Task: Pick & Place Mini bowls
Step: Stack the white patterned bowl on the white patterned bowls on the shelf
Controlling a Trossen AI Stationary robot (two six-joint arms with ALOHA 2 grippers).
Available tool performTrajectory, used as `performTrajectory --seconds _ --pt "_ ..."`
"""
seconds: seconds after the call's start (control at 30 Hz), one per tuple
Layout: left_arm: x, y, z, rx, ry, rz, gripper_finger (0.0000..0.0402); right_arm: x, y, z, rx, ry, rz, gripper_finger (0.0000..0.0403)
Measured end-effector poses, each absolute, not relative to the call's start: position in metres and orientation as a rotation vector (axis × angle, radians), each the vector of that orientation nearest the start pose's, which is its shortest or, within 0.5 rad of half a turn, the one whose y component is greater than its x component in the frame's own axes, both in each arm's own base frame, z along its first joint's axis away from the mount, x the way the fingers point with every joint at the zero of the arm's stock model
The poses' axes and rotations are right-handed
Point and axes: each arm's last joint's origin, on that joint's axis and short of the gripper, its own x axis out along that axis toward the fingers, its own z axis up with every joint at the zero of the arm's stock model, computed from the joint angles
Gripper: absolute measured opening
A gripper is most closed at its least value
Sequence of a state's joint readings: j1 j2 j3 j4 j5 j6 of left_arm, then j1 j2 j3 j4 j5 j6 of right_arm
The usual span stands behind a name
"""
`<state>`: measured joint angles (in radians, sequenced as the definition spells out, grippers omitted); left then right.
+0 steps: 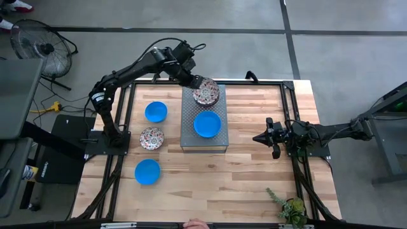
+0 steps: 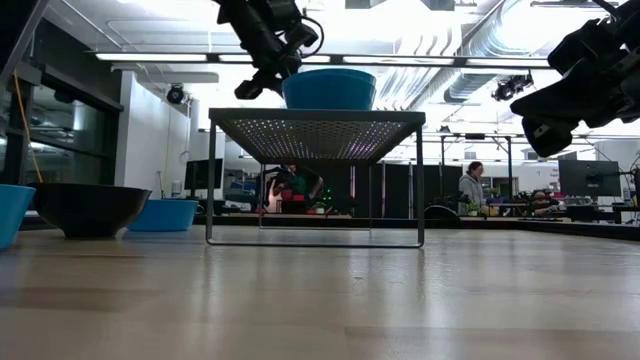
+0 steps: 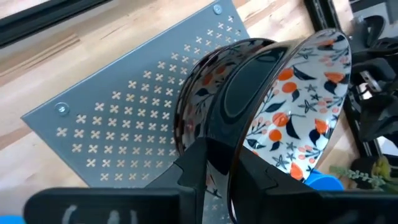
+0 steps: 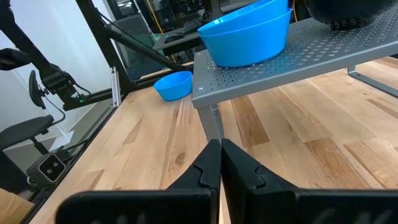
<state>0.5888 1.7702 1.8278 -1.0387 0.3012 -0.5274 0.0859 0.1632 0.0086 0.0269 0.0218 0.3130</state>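
My left gripper [image 1: 196, 84] is over the far end of the grey slab [image 1: 191, 133], shut on a floral mini bowl [image 3: 311, 112] with a dark outer wall. A second floral bowl [image 3: 194, 102] sits under it on the slab. Two nested blue bowls [image 1: 207, 124] rest on the slab's middle and also show in the right wrist view [image 4: 249, 34]. On the table to the slab's left stand a blue bowl [image 1: 156, 112], a floral bowl [image 1: 151, 138] and another blue bowl [image 1: 147, 171]. My right gripper [image 1: 261, 138] is shut and empty, to the right of the slab. My left gripper pinches the floral bowl's rim [image 3: 233, 155], one finger on the dark outer wall [image 3: 193, 162] and one inside the bowl [image 3: 261, 177]. The bowl is roughly level, open side up, above the other floral bowl. I cannot tell whether the two bowls touch.
The slab is a perforated metal stand on thin legs [image 2: 315, 135], raised above the wooden table. A small plant [image 1: 289, 207] stands at the near right corner. A black frame [image 1: 289, 86] runs along the table's edges. A fan [image 1: 41, 44] stands off the table, far left.
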Motion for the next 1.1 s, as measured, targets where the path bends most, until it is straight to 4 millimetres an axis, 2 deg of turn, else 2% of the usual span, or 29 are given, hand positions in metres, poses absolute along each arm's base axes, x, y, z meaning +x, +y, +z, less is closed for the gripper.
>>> performTrajectory --seconds 0.47,0.83,1.1 --pt "0.322 0.195 0.343 -0.913 0.856 0.460 0.0053 0.106 0.009 0.156 0.306 0.136 0.043 0.0000" --pt "0.323 0.196 0.345 -0.866 0.847 0.453 0.0053 0.106 0.009 0.156 0.306 0.137 0.043 0.0000" --pt "0.324 0.196 0.347 -0.805 0.835 0.383 0.0054 0.106 0.009 0.156 0.306 0.137 0.044 0.0000"
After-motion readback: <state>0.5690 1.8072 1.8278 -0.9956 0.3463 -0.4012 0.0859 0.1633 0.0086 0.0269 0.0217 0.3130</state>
